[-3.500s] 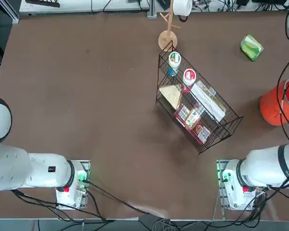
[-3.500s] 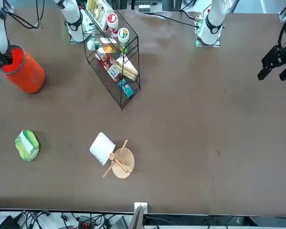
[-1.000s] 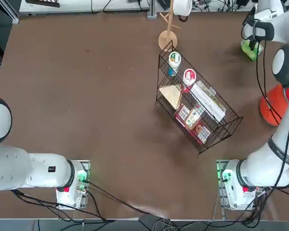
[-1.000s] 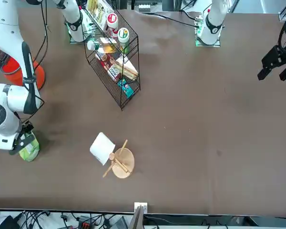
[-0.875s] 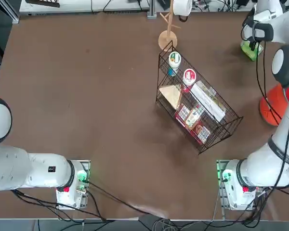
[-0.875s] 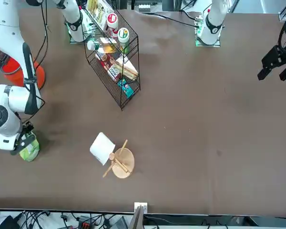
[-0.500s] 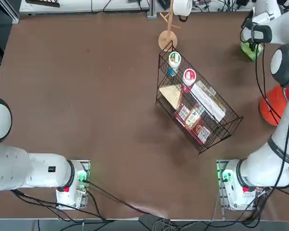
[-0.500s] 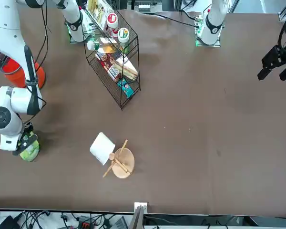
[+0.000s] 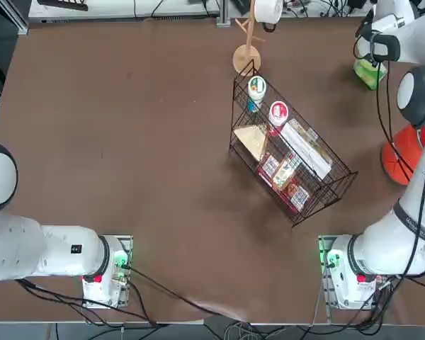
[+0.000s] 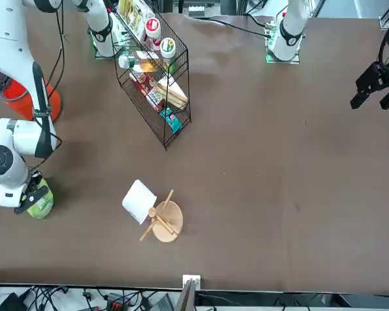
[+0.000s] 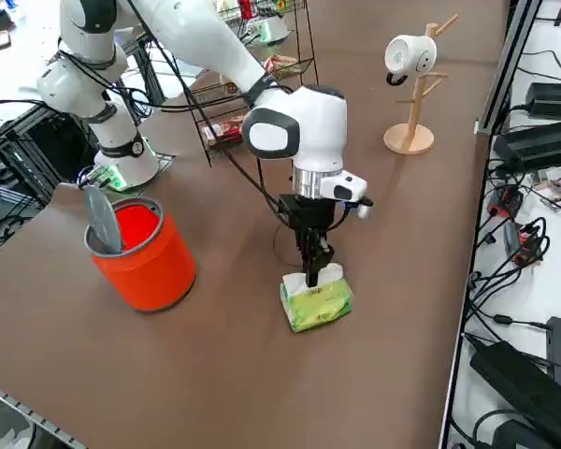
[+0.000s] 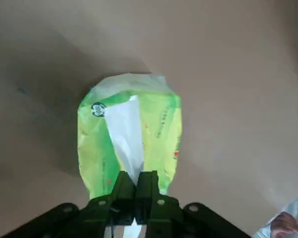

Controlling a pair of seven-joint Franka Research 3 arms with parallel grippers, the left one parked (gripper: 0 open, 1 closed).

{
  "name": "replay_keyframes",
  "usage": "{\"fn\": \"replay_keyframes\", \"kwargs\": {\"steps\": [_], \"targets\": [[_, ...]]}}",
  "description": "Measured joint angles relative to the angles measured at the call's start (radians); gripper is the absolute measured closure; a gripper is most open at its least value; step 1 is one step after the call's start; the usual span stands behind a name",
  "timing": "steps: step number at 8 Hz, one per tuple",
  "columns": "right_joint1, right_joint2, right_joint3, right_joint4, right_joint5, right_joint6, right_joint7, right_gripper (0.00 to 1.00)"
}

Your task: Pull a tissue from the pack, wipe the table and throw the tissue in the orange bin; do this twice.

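Directly beneath the right gripper [image 12: 135,191] lies the pack [image 12: 130,134], flat on the table [image 11: 262,374], with a strip of white tissue [image 12: 125,135] running up from its slot. The fingers [image 12: 123,191] are pressed together, pinching the near end of that tissue between their tips. In the right side view the gripper [image 11: 310,272] points down at a slant, its tips at the top face of the pack [image 11: 316,297]. The orange bin [image 11: 142,245] stands upright on the table to one side of the gripper, well apart from it, on the side toward the arm's base. Beyond the gripper, farther along the table, stands a wire rack [image 9: 290,165] of goods.
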Motion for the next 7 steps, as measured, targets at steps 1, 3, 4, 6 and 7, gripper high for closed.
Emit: {"fn": "replay_keyframes", "kwargs": {"steps": [1,3,4,6,7], "targets": [[0.001,0.0,0.0,0.019,0.0,-0.027,0.0,0.99],[0.003,-0.014,0.0,0.06,0.006,-0.108,0.001,0.99],[0.006,-0.043,0.0,0.075,0.013,-0.165,0.012,0.99],[0.036,-0.131,0.001,0.084,0.051,-0.319,0.116,0.99],[0.063,-0.176,0.002,0.083,0.089,-0.409,0.207,0.99]]}}
